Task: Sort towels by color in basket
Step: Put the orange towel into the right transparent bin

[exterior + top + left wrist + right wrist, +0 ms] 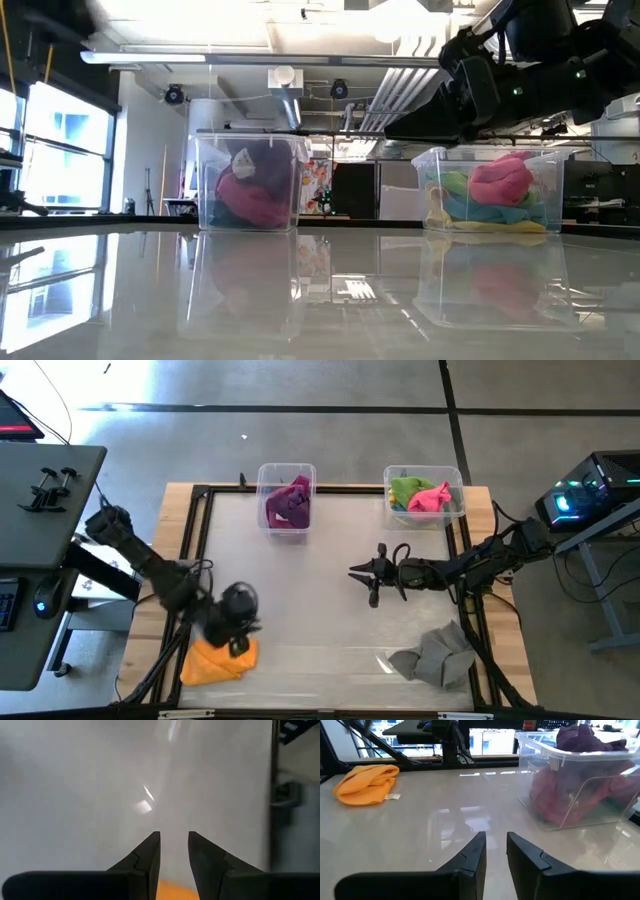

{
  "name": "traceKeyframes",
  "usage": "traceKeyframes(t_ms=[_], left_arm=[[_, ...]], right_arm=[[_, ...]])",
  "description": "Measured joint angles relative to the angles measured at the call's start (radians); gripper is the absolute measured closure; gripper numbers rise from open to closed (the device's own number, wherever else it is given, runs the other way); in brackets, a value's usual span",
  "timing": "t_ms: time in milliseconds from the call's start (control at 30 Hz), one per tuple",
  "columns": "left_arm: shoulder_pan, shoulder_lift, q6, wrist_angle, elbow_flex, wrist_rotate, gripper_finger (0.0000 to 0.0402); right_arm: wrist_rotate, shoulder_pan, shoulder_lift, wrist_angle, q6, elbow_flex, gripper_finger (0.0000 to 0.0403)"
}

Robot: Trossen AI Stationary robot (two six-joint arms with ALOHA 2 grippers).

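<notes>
Mostly bare table [320,590] in the middle, lots of free room between the arms. Left gripper [240,632] sits at the near-left, just over the orange towel [218,660], which lies close to the table's near edge; fingers [150,857] a narrow gap apart, nothing held, orange showing just under the tips. Right gripper [362,572] hangs over the open centre-right, pointing left, fingers [472,855] slightly parted, empty. Grey towel [432,655] is crumpled at the near-right, by the right frame edge. Two clear bins stand at the far edge: left bin [286,501] holds purple towel [290,500] and magenta towel [250,200]; right bin [425,497] holds light green towel [405,488], pink towel [432,498], plus light blue and yellow ones lower down in the low view. Bins well apart.
</notes>
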Motion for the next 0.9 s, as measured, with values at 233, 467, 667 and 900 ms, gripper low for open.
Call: traceKeyframes(t_ms=[233,467,667,900], left_arm=[[-0.187,0.038,-0.638,-0.050,0.000,0.060,0.0317],[-0.226,0.104,-0.833,-0.123,0.000,-0.015,0.0295],[-0.223,0.167,-1.114,-0.304,0.000,0.191,0.0249],[-0.216,0.207,-1.211,-0.252,-0.035,0.477,0.0193]], right_arm=[[0.000,0.000,0.000,0.002,-0.019,0.000,0.0333],[0.002,-0.012,0.000,0.017,-0.101,0.000,0.0333],[0.003,-0.028,0.000,0.014,-0.100,0.000,0.0333],[0.003,-0.027,0.000,0.007,-0.100,0.000,0.0333]])
